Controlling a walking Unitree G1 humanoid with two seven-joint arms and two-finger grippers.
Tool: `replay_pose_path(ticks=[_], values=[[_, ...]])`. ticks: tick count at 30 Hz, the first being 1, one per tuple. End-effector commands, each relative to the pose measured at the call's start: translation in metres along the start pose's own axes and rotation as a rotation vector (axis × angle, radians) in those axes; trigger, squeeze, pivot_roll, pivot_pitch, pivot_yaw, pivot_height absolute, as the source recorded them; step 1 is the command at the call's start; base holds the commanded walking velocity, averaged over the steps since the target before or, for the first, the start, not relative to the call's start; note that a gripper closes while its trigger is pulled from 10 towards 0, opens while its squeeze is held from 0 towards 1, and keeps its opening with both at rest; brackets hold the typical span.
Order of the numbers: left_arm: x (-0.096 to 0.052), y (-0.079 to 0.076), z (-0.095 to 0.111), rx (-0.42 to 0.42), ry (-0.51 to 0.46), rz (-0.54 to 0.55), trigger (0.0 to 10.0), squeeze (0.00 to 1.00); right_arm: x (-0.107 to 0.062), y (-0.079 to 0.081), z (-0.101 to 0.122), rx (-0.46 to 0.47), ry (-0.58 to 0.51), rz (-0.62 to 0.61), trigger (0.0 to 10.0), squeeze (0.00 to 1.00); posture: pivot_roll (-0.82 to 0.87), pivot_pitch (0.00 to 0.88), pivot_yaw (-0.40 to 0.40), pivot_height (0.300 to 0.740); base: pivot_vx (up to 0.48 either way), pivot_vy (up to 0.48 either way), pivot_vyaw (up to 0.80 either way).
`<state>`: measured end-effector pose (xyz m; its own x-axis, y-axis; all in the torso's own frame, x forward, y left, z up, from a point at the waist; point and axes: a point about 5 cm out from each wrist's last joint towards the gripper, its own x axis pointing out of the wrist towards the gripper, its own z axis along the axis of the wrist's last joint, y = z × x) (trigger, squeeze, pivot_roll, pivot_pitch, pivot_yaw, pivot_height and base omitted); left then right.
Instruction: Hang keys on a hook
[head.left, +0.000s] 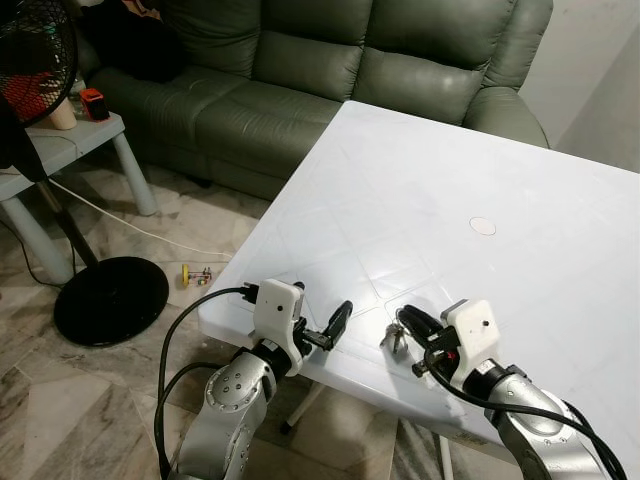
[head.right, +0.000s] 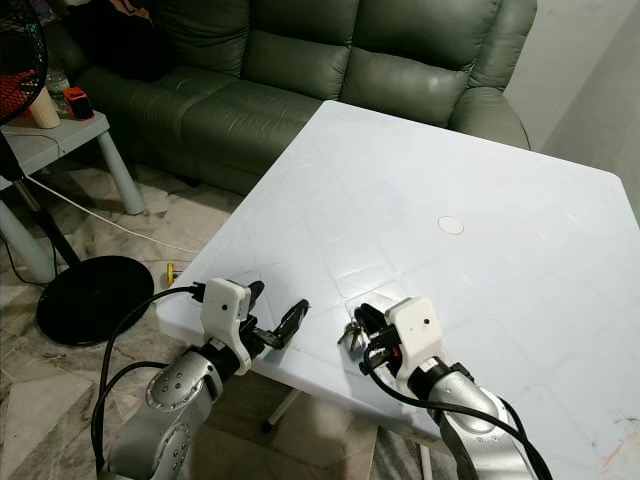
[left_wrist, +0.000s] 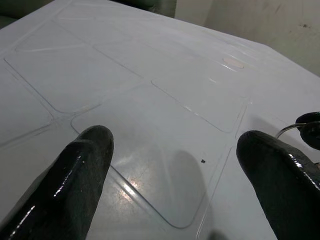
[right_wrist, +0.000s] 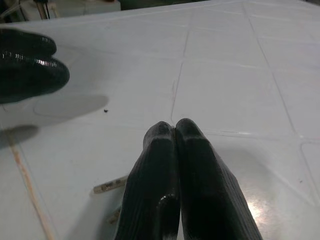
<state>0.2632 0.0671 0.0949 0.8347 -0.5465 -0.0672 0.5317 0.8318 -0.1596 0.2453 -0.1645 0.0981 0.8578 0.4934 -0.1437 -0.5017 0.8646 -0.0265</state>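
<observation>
**Right fingers pressed together at the keys; left fingers spread wide and empty**

Fingers (right_wrist: 172, 165) of the right gripper (head.left: 408, 322) pressed flat together, no gap showing between them in the right wrist view. Keys (head.left: 392, 336) bunched at those tips, just off the near edge of the white table (head.left: 480, 160); a ring and a couple of metal blades made out, hanging directly under the fingertips. Actually pinched, not merely touched. A thin key blade seen hanging above the tabletop beside the closed fingers in the right wrist view.

Fingers of the left gripper (head.left: 322, 330) spread wide, nothing between them, held low over the table's near edge. Keys hanging toward the robot's right of that gripper, near but apart; a wire ring visible at the margin of the left wrist view.

Right arm plainly the nearer, already at the keys. Long axis of the bunch too small to call with confidence.

No hook identified anywhere: green sofa (head.left: 330, 70) behind the table, fan base (head.left: 110, 300) on the floor to the left. Judgement: task at an early stage, keys in grasp, hook yet to be located.
</observation>
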Motion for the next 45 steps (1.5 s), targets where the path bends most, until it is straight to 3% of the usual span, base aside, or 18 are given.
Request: replay_pose_path(ticks=[1, 2, 10, 14, 17, 18, 19, 26, 28, 34, 39, 45], values=[[0.004, -0.002, 0.003, 0.001, -0.012, -0.008, 10.0, 0.0, 0.001, -0.008, 0.006, 0.049, -0.038, -0.049, 0.0, 0.0, 0.03, 0.054, -0.088, 0.74, 0.0, 0.0, 0.0], [0.005, -0.002, 0.004, 0.001, -0.014, -0.008, 10.0, 0.0, 0.003, -0.011, 0.011, 0.104, -0.074, -0.082, 0.0, 0.0, 0.03, 0.052, -0.088, 0.74, 0.0, 0.0, 0.0], [0.01, 0.005, 0.013, -0.007, -0.048, 0.016, 10.0, 0.0, 0.011, -0.019, 0.037, 0.208, -0.258, -0.182, 0.0, 0.0, 0.03, 0.037, -0.086, 0.74, 0.0, 0.0, 0.0], [0.014, 0.016, 0.023, -0.025, -0.079, 0.058, 10.0, 0.0, 0.013, -0.024, 0.046, 0.258, -0.314, -0.235, 0.0, 0.0, 0.03, 0.021, -0.081, 0.74, 0.0, 0.0, 0.0], [0.017, 0.035, 0.041, -0.032, -0.124, 0.124, 10.0, 0.0, 0.012, -0.028, 0.055, 0.246, -0.372, -0.258, 0.0, 0.0, 0.03, 0.012, -0.075, 0.74, 0.0, 0.0, 0.0], [0.017, 0.04, 0.046, -0.029, -0.138, 0.135, 10.0, 0.0, 0.012, -0.03, 0.055, 0.243, -0.375, -0.272, 1.9, 0.0, 0.03, 0.009, -0.072, 0.74, 0.0, 0.0, 0.0], [0.017, 0.047, 0.053, -0.024, -0.16, 0.156, 10.0, 0.0, 0.011, -0.034, 0.056, 0.236, -0.375, -0.304, 10.0, 0.0, 0.03, 0.007, -0.072, 0.74, 0.0, 0.0, 0.0], [0.011, 0.061, 0.068, -0.001, -0.217, 0.206, 10.0, 0.0, 0.005, -0.043, 0.053, 0.2, -0.38, -0.438, 10.0, 0.0, 0.02, 0.0, -0.061, 0.74, 0.0, 0.0, 0.0], [0.006, 0.064, 0.068, -0.049, -0.235, 0.222, 10.0, 0.0, 0.004, -0.044, 0.041, 0.177, -0.313, -0.507, 10.0, 0.0, 0.02, 0.0, -0.059, 0.74, 0.0, 0.0, 0.0], [-0.002, 0.07, 0.073, -0.03, -0.262, 0.256, 10.0, 0.0, -0.001, -0.048, 0.035, 0.087, -0.257, -0.594, 10.0, 0.0, 0.02, 0.0, -0.059, 0.74, 0.0, 0.0, 0.0], [-0.004, 0.072, 0.076, -0.038, -0.284, 0.261, 10.0, 0.0, -0.001, -0.048, 0.038, 0.049, -0.257, -0.575, 10.0, 0.0, 0.02, 0.004, -0.057, 0.74, 0.0, 0.0, 0.0], [-0.004, 0.067, 0.081, -0.013, -0.307, 0.224, 10.0, 0.0, 0.005, -0.032, 0.049, 0.036, -0.318, -0.504, 10.0, 0.0, 0.02, 0.004, -0.052, 0.74, 0.0, 0.0, 0.0]])
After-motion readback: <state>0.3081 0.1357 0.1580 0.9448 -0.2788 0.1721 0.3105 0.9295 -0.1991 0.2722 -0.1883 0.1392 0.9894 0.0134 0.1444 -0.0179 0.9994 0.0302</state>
